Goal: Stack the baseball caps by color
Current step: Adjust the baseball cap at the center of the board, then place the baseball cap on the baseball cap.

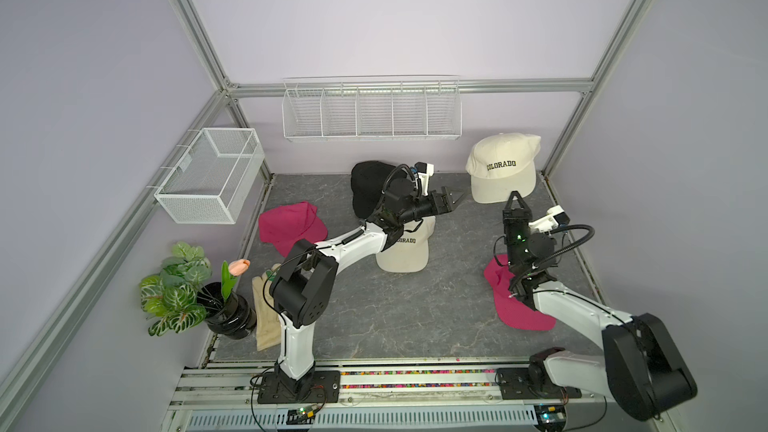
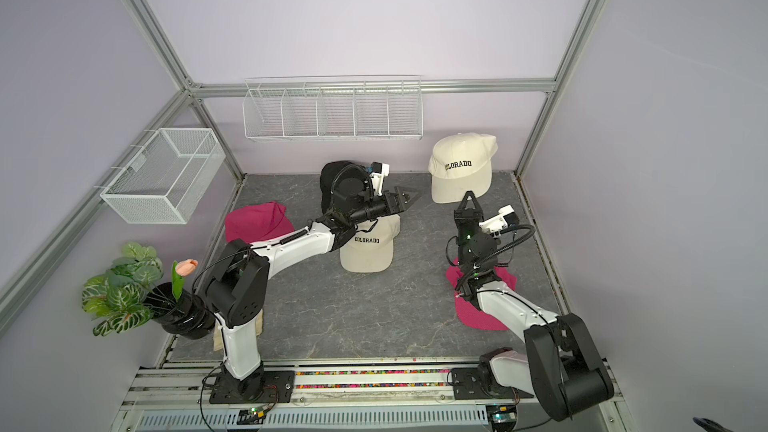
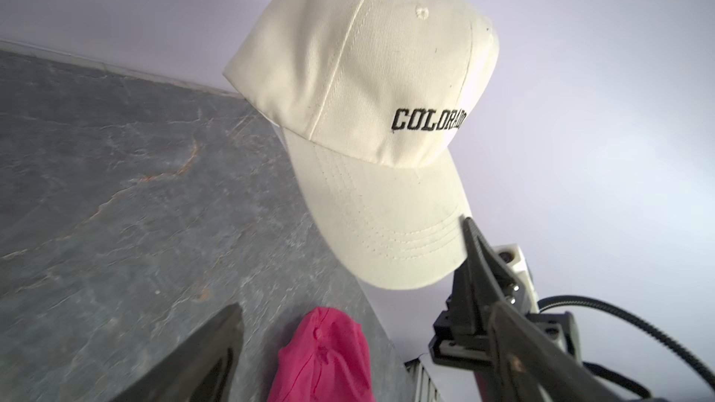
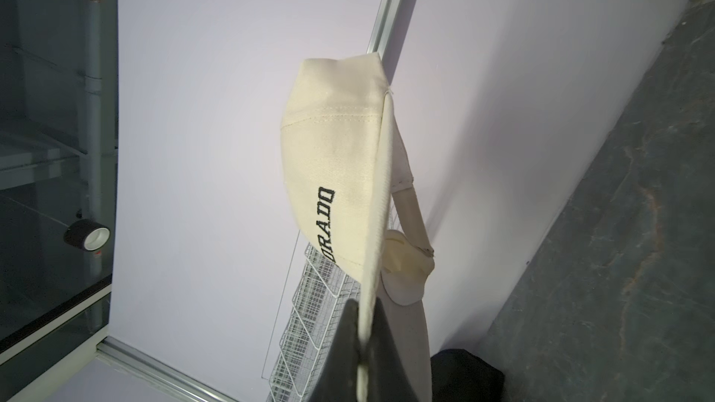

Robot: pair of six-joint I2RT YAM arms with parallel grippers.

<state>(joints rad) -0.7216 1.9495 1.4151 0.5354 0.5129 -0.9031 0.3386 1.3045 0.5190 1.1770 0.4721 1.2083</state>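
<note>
Right end effector: clamped on the brim edge of the held cap, cream, lettered COLORADO; brim seen edge-on between the jaws in the right wrist view. Held aloft over the far right of the desk, crown toward the far wall, touching nothing else. Left end effector: spread wide, empty, just left of the held cap, above mid-desk. Centre cap, also cream, resting on the desk, partly under the left arm; likely base for the cream stack. Black caps at far centre, count not clear. Left pink cap by the left edge; right pink cap near right, partly under the right arm. Handling, as judged: light; soft cotton crown, apt to sag and fold; brim the only stiff part, so best taken there, at the front edge. Hung from a single pinch, so prone to swing and twist; slow carry advised. Crown to be lined up over the centre cap, brims facing alike, before letting go; otherwise likely to slide off.
</note>
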